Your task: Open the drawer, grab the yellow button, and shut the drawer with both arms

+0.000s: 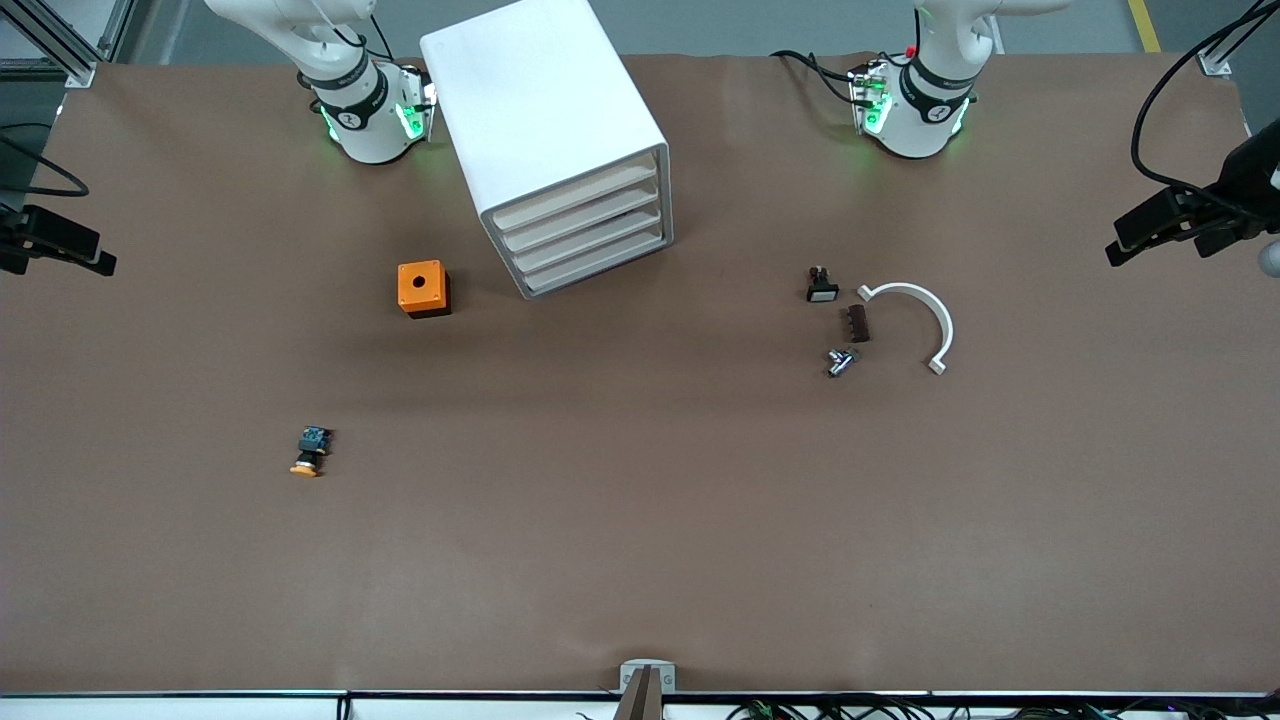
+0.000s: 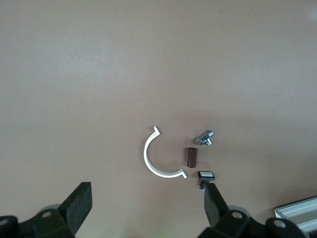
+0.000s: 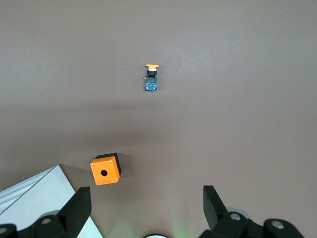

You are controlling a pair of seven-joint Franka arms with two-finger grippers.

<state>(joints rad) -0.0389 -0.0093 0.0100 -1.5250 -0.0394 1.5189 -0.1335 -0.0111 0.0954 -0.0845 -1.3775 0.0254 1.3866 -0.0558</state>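
Observation:
The white cabinet (image 1: 545, 120) stands between the two arm bases, and its uppermost drawer (image 1: 575, 197) is shut, like the three below it. The button (image 1: 311, 451), with an orange cap, black body and blue end, lies on the brown table toward the right arm's end, nearer to the front camera than the cabinet. It also shows in the right wrist view (image 3: 151, 77). My right gripper (image 3: 145, 208) is open and empty, high over the table beside the cabinet. My left gripper (image 2: 147, 208) is open and empty, high over the table. Both grippers show in the front view.
An orange cube with a hole (image 1: 423, 288) sits beside the cabinet. Toward the left arm's end lie a small black-and-white part (image 1: 822, 287), a brown block (image 1: 857, 323), a metal piece (image 1: 840, 361) and a white half ring (image 1: 920, 310).

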